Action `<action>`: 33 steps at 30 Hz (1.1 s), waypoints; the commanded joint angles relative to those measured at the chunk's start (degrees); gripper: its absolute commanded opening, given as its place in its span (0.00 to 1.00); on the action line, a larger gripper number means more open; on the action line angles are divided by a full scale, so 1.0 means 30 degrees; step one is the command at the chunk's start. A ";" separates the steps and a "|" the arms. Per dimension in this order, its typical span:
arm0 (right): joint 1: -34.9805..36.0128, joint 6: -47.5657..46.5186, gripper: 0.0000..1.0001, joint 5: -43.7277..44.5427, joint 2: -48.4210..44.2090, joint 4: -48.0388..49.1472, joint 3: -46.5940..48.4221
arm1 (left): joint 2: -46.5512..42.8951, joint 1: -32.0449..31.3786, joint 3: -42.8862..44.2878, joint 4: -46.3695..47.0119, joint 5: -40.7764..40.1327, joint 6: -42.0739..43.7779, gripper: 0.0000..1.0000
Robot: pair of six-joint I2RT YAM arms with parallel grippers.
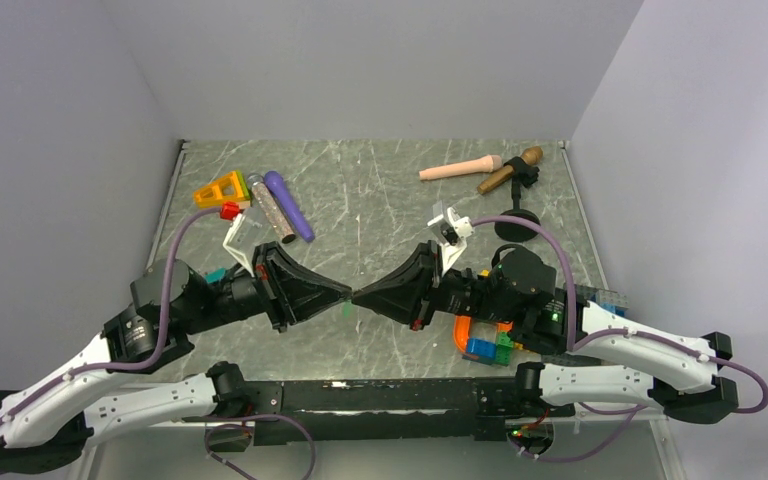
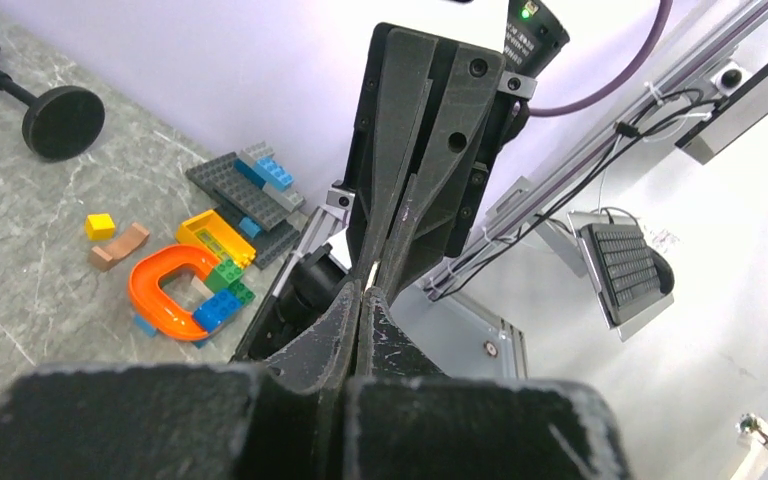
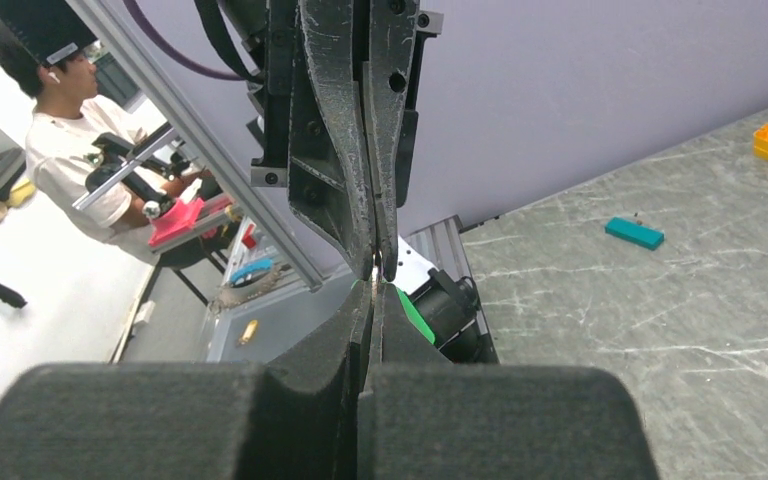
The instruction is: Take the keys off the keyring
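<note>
My two grippers meet tip to tip above the middle of the table. The left gripper (image 1: 348,296) (image 2: 363,292) is shut on a thin pale sliver of metal, the keyring (image 2: 371,272). The right gripper (image 1: 359,297) (image 3: 373,290) is shut on the same small ring (image 3: 375,268) from the other side. The bright green key (image 1: 345,306) (image 3: 415,315) hangs just under the joined tips, partly hidden behind the right fingers. The teal block (image 1: 217,274) (image 3: 634,232) lies flat on the table beside the left arm, apart from the ring.
Toy bricks (image 1: 487,347) (image 2: 222,300) and an orange curved piece (image 1: 459,331) (image 2: 165,290) lie under the right arm. A microphone on a stand (image 1: 516,222) and a peach cylinder (image 1: 460,168) are at the back right. A purple tube (image 1: 290,205) and an orange triangle (image 1: 222,188) are at the back left.
</note>
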 commanded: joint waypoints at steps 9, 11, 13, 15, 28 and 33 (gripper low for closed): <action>0.0070 0.0376 0.00 0.0173 -0.0042 0.4057 -0.0636 | -0.0980 -0.0119 -0.1714 0.3847 -0.2189 -0.1236 0.00; 0.0085 0.0456 0.00 0.0078 0.0109 0.4204 -0.0652 | -0.0907 -0.0123 -0.1630 0.3790 -0.2104 -0.1167 0.00; 0.0073 0.0509 0.00 -0.0023 0.0253 0.4130 -0.0588 | -0.0778 -0.0123 -0.1285 0.3252 -0.1972 -0.0987 0.00; 0.0069 0.0563 0.00 -0.0091 0.0289 0.3969 -0.0594 | -0.0618 -0.0123 -0.0575 0.2267 -0.1790 -0.0630 0.03; 0.0068 0.0143 0.00 -0.0386 -0.0060 0.0492 0.0407 | 0.1315 -0.0123 0.6651 -0.7042 -0.0980 0.4416 0.58; 0.0065 -0.0304 0.00 -0.1103 0.0184 -0.0785 0.1265 | 0.3260 -0.0137 0.8812 -1.0170 0.0816 0.5748 0.56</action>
